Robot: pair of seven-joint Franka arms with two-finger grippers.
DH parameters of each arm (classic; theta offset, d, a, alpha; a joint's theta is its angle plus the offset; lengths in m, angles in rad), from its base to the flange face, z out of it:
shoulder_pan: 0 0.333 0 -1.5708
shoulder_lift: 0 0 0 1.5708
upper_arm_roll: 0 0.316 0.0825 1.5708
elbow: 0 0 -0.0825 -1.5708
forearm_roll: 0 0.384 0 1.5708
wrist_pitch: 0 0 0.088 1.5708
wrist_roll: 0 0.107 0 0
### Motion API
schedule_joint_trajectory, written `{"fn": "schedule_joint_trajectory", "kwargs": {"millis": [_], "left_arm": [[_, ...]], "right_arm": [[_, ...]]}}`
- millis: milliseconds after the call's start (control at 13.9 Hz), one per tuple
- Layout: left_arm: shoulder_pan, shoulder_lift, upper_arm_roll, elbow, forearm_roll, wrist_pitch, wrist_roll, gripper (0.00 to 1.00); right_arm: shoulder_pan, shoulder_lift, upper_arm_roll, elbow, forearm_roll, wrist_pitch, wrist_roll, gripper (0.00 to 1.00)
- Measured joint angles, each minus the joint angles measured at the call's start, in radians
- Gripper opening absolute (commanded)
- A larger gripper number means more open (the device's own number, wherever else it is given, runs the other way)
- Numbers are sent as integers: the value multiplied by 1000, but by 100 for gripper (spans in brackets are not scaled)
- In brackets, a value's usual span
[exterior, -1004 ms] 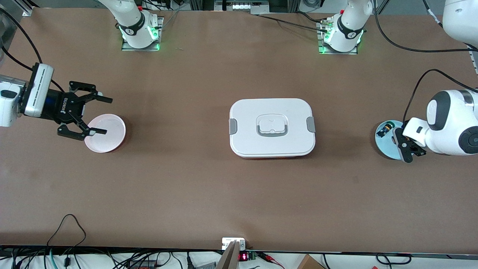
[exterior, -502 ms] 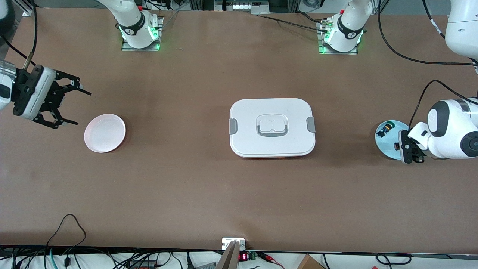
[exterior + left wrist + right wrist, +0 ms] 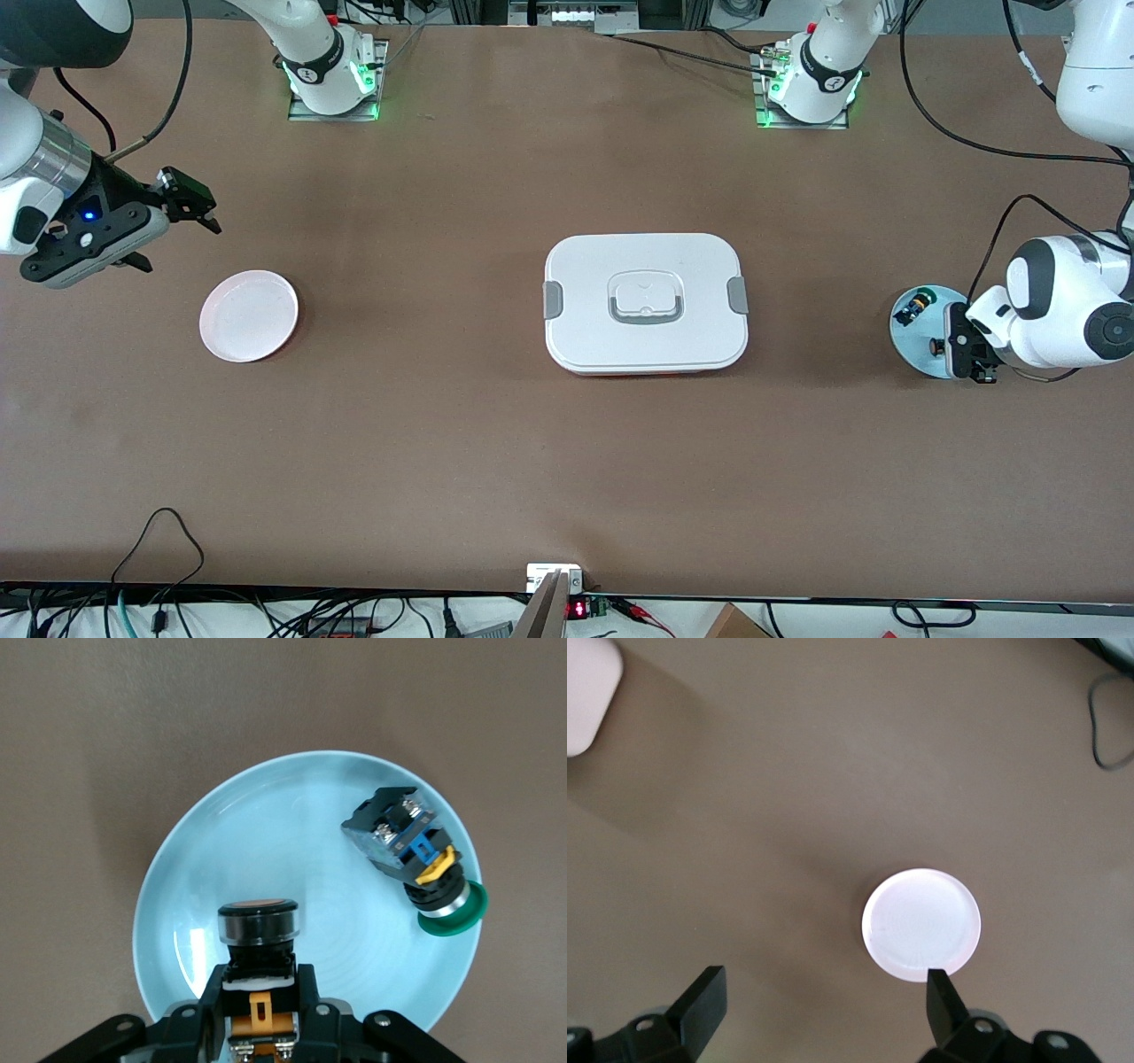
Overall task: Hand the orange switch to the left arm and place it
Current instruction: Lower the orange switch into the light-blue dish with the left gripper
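left gripper (image 3: 259, 1014): lower centre of left wrist view, clenched on orange switch (image 3: 259, 935) over blue plate (image 3: 266, 833) | right gripper (image 3: 819, 1001): released, waiting, above pink plate (image 3: 921, 923) | box (image 3: 645, 303): frame centre

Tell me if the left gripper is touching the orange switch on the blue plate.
Touching. The left wrist view shows the left gripper shut on the orange switch, its black body clamped between the fingers, over the blue plate.
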Motion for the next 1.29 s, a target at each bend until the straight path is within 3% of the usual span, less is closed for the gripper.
{"fn": "schedule_joint_trajectory", "kwargs": {"millis": [287, 358, 430, 502, 573, 860, 1290], "left_arm": [[2, 12, -6, 0, 0, 11, 2, 9], [2, 12, -6, 0, 0, 13, 2, 13], [2, 13, -7, 0, 0, 17, 2, 27], [2, 13, -8, 0, 0, 19, 2, 78], [2, 13, -9, 0, 0, 20, 4, 100], [4, 13, -26, 1, 0, 13, 114, 100], [4, -18, -63, 18, -17, -86, 130, 100]], "right_arm": [[-1, 0, -3, 0, -25, -39, 163, 100], [-1, 0, -3, 0, -25, -41, 178, 100], [-1, 0, -3, 0, -25, -41, 188, 100], [-2, 0, -3, 2, -25, -41, 194, 100], [-2, 1, -4, 4, -25, -41, 196, 100], [-4, 4, -8, 6, -25, -41, 202, 100], [-3, 14, -9, 7, -25, -37, 204, 100]]}}
